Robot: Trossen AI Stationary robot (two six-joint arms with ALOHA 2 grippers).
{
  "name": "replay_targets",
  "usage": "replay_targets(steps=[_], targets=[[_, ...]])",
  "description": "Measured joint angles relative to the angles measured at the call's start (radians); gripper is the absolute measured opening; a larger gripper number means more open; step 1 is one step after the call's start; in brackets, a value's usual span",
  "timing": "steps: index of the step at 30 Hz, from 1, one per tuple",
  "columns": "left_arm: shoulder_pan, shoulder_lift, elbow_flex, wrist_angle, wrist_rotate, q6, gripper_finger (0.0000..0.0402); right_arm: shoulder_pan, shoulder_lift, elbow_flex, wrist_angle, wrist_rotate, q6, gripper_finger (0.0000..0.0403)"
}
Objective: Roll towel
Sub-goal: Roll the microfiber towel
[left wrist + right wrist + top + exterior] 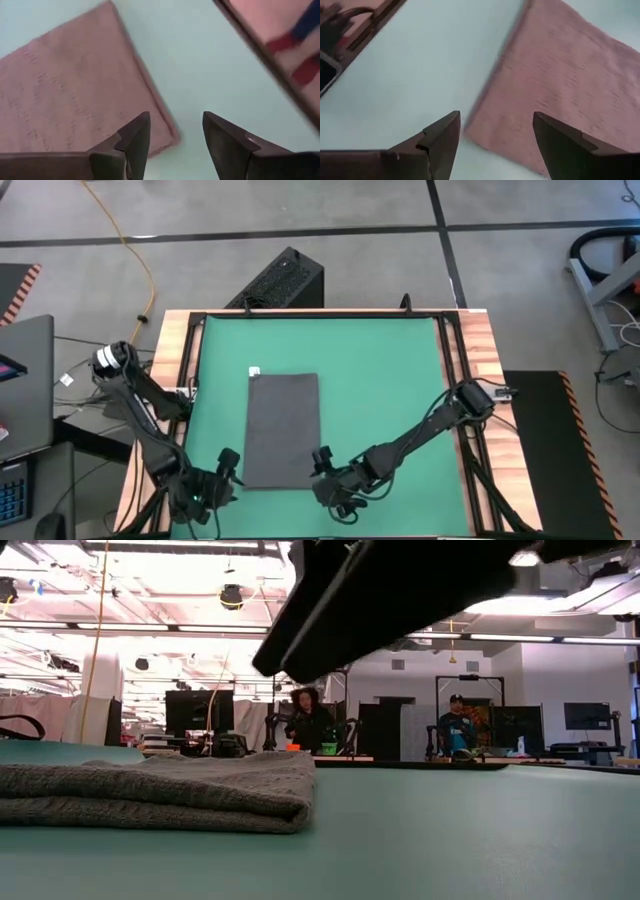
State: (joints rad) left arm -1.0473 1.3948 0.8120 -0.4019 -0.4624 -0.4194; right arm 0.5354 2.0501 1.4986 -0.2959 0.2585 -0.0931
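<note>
High view: the towel (283, 429) lies flat on the green mat (380, 380) that covers the worktop (485, 340), a dark grey rectangle with its long sides running away from the arms and a small white tag (254, 371) at its far left corner. The left end effector (224, 476) sits just beside the towel's near left corner, and the right end effector (322, 472) just beside the near right corner. Each wrist view shows its own two dark fingers spread apart with nothing between them, above the mat at a near corner of the towel; the left fingers (131, 140) straddle the corner's edge, and the right fingers (440, 137) do the same. Low view: the towel (160, 790) rests in folded layers on the mat, a dark arm overhead. Two people sit in the room behind.
</note>
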Motion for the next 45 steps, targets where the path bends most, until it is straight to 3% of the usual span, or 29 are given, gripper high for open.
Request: replay_targets(steps=[5,12,19,28,34,39,45], targets=[[-0.038,0.113,0.000,0.049,-0.008,0.021,0.0165,-0.002,0.048,0.000,0.052,-0.026,-0.047,0.0276],[-0.046,0.224,-0.001,0.078,-0.116,-0.016,0.0165,-0.018,0.098,-0.004,0.057,-0.010,-0.065,0.0276],[-0.050,0.229,-0.003,0.007,-0.170,-0.082,0.0165,-0.026,0.119,0.000,0.086,-0.044,-0.065,0.0276],[-0.053,0.235,-0.131,0.214,-0.137,-0.125,0.0165,-0.052,0.130,0.002,0.068,-0.057,0.067,0.0268],[-0.052,0.233,-0.168,0.210,-0.111,-0.144,0.0144,-0.064,0.136,0.002,0.061,-0.079,0.202,0.0193],[-0.052,0.232,-0.203,0.235,-0.139,-0.181,0.0094,-0.066,0.144,0.002,0.065,-0.070,0.294,0.0106],[-0.037,0.233,-0.216,0.237,-0.142,-0.217,0.0032,-0.065,0.141,0.002,0.064,-0.071,0.370,0.0030]])
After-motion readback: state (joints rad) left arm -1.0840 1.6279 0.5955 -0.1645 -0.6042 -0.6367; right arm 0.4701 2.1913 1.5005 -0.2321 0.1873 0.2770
